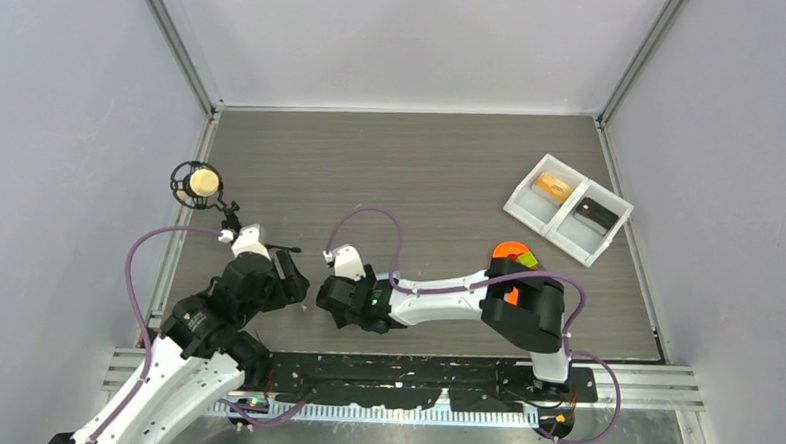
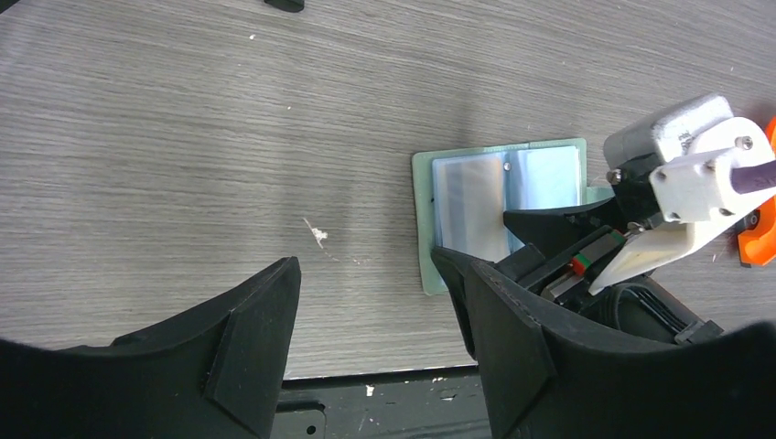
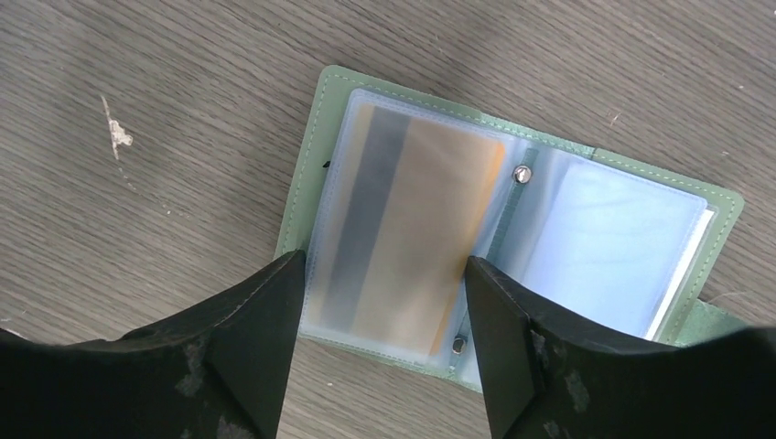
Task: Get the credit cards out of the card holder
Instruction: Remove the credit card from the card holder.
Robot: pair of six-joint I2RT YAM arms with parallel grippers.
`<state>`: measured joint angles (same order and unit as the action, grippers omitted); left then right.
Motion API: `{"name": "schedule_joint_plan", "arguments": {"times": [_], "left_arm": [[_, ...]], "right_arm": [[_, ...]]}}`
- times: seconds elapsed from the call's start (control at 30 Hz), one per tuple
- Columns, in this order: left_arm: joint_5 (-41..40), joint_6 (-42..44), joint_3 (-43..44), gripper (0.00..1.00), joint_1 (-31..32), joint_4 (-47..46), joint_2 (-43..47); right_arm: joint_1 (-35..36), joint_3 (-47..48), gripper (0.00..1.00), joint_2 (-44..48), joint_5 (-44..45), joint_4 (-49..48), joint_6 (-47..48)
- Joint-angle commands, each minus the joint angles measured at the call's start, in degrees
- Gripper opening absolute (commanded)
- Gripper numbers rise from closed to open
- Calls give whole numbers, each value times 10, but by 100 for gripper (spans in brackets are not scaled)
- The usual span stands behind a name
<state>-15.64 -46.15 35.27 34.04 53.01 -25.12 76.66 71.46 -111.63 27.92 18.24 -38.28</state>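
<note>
The right claw (image 3: 380,274) stands wide open over the card holder (image 3: 586,219), its fingers flanking the pocket that holds an orange card (image 3: 412,229). We see the holder lying open and flat near the middle of the near edge of the worktop (image 3: 137,73). The left claw (image 2: 366,274), also wide, hangs just beside it.

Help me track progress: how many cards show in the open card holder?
2: an orange, dark-striped card in the card holder pocket left of the snap and a white card right of it; more may hide behind the sleeves.
</note>
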Motion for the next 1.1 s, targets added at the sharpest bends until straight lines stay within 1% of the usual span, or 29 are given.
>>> {"name": "schedule_joint_plan", "arguments": {"times": [0.0, 0.1, 0.23, 0.33, 0.37, 0.5, 0.73, 0.93, 1.07], "left_arm": [[4, -7, -2, 68, -3, -13, -1], [8, -7, -5, 68, -3, -16, -8], [18, -10, -13, 68, -2, -25, -15], [37, -13, -26, 66, -3, -40, -23], [45, -14, -31, 65, -2, -45, -27], [64, -17, -44, 62, -2, -63, -50], [116, -17, -81, 55, -3, -149, -95], [125, -15, -76, 51, -2, -183, -145], [123, -11, -71, 48, -2, -194, -175]], "right_arm": [[3, -43, 66, 54, 0, -53, -20], [0, -71, 64, 80, -19, -99, -26], [-11, -99, 62, 102, -46, -131, -38], [-24, -134, 62, 124, -84, -172, -45], [-27, -143, 62, 135, -105, -207, -50], [-51, -208, 62, 163, -162, -291, -73], [-91, -275, 62, 177, -240, -403, -105], [-105, -302, 63, 183, -266, -436, -117], [-113, -315, 61, 190, -264, -444, -113]]}}
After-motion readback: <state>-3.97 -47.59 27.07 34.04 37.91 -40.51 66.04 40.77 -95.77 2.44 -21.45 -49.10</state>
